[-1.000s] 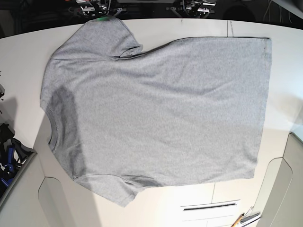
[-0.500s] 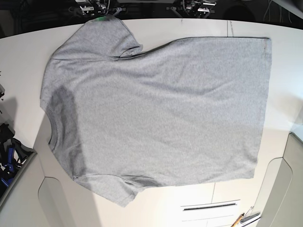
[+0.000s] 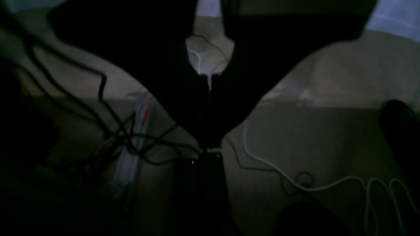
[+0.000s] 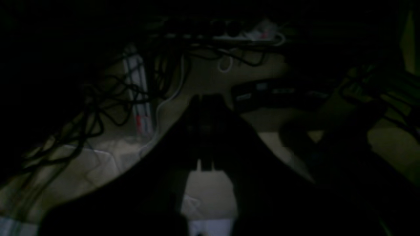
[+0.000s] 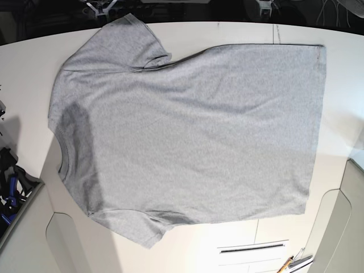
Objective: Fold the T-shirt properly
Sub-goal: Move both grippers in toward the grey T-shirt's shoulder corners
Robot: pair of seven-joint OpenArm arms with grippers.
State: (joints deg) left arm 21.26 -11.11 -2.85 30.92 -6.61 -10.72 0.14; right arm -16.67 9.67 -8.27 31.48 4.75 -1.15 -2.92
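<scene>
The light grey T-shirt [image 5: 193, 131] lies spread flat on the white table [image 5: 239, 31], with its neck at the left, its hem at the right and a sleeve at top left. No lettering shows on the side facing up. A darker patch sits near the collar. Both grippers are off the shirt, beyond the table's far edge. The wrist views are dark and look down at the floor. The left gripper [image 3: 210, 147] has its jaws closed to a point and holds nothing. The right gripper [image 4: 206, 98] looks the same.
Bits of the arms show at the top edge [image 5: 99, 7]. Blue-handled tools [image 5: 8, 190] lie at the left edge. A slotted panel [image 5: 250, 248] and a small tool [image 5: 293, 263] sit at the bottom. Cables [image 3: 295, 177] lie on the floor below.
Both arms have drawn back from the table's far edge and are almost out of the base view. The green spot by the top sleeve no longer shows. The shirt has not moved.
</scene>
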